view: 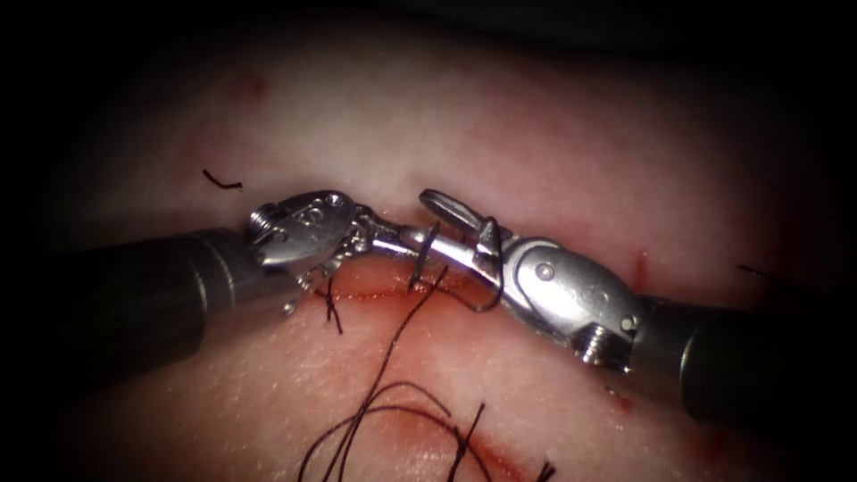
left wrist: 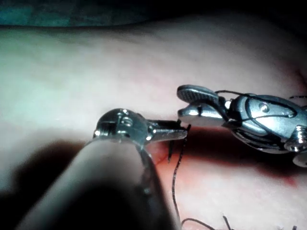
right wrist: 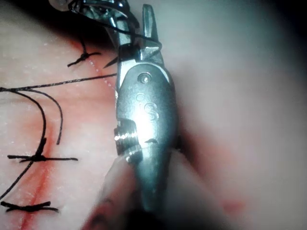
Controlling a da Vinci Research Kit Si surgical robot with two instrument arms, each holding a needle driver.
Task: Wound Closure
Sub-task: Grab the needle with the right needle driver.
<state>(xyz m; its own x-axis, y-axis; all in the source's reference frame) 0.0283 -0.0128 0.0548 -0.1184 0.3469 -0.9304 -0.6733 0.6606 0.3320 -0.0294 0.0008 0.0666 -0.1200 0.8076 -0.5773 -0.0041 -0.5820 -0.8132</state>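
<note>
Two end effectors meet over the cut point(view: 384, 290) in the tissue point(view: 536, 134): the left end effector point(view: 406, 243), jaws together, grips the thread point(view: 406, 330), which loops around the right end effector point(view: 446, 228), whose jaws stand apart. No needle can be made out. The thread looks limp, light and easily frayed, best held well clear of its knots. Tied stitches point(right wrist: 36, 158) and a loose thread scrap point(view: 221, 183) lie nearby

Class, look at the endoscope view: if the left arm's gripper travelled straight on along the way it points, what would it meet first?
Most likely the right arm's open steel gripper, which faces the left arm's steel gripper tip to tip above the red cut, dark thread looped around it. Depth is uncertain.
</note>
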